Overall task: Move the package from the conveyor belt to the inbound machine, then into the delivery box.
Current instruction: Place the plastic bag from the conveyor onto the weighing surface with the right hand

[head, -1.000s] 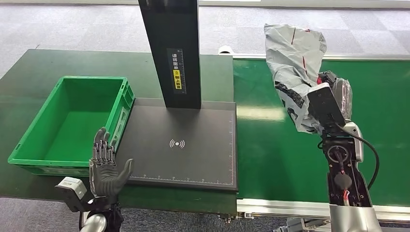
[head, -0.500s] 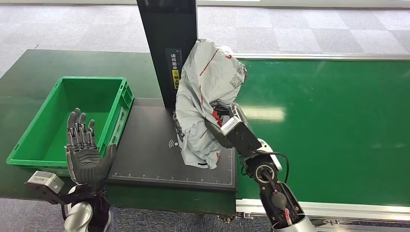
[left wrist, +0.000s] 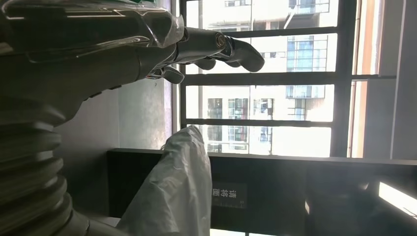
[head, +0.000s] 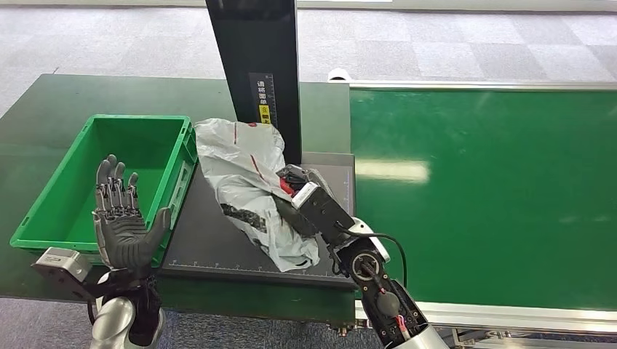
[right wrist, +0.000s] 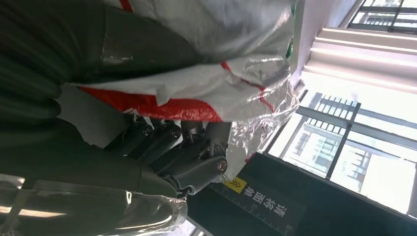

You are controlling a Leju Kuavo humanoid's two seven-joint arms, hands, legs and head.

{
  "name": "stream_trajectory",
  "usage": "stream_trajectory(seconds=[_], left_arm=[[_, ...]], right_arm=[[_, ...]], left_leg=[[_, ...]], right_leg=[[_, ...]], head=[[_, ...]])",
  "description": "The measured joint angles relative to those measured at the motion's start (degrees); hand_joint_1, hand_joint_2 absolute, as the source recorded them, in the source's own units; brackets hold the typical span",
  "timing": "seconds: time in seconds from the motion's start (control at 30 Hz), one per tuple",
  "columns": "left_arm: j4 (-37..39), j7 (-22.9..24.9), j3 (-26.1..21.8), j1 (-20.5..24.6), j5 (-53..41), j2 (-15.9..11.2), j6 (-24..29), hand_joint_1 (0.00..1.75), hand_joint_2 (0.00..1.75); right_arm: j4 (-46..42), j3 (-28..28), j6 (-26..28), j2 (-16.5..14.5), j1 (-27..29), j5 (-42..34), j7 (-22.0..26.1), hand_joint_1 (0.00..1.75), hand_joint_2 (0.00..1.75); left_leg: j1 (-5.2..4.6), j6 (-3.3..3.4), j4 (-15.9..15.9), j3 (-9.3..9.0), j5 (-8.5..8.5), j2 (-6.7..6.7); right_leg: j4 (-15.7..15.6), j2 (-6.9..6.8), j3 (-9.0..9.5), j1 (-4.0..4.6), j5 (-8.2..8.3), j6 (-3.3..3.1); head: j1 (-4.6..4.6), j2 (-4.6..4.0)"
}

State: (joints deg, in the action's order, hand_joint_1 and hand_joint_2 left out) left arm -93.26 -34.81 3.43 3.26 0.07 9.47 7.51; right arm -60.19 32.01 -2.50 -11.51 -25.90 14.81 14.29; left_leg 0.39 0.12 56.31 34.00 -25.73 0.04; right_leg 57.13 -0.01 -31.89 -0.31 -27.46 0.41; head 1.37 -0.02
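Observation:
The package is a crumpled grey plastic mailer with red and black print. It is above the black scanning plate of the inbound machine, in front of the machine's black upright column. My right hand grips the package at its right side; the right wrist view shows dark fingers curled into the grey and red plastic. My left hand is raised palm-up with fingers spread, empty, at the near edge of the green delivery box. The package also appears in the left wrist view beyond my left hand.
The green conveyor belt runs along the right, with a metal rail along its near edge. The dark green table carries the box and the machine. Grey carpet floor lies beyond.
My right arm has swung the package left from above the belt, past the column, and brought it over the scanning plate. My left hand rose a little beside the box.

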Motion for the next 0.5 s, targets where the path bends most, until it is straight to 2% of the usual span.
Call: stream_trajectory(seconds=[0.13, 0.5], left_arm=[[0.0, 0.9, -0.2, 0.2, -1.4, 0.5, -1.4, 0.0, 1.75], [0.9, 1.7, -0.3, 0.8, -2.5, 1.6, -2.2, 0.0, 1.75]], right_arm=[[0.1, -1.1, 2.6, 0.0, 0.1, 0.2, -1.3, 0.0, 1.75], [-1.7, -4.3, 3.2, 0.1, 1.4, 0.0, -1.3, 0.0, 1.75]], left_leg=[[0.0, 0.0, 0.0, 0.0, 0.0, 0.0], [0.0, 0.0, 0.0, -0.01, 0.0, 0.01]], right_leg=[[0.0, 0.0, -0.02, 0.0, 0.0, 0.0], [0.0, 0.01, -0.02, 0.0, 0.0, 0.0]], head=[[0.0, 0.0], [0.01, 0.0]])
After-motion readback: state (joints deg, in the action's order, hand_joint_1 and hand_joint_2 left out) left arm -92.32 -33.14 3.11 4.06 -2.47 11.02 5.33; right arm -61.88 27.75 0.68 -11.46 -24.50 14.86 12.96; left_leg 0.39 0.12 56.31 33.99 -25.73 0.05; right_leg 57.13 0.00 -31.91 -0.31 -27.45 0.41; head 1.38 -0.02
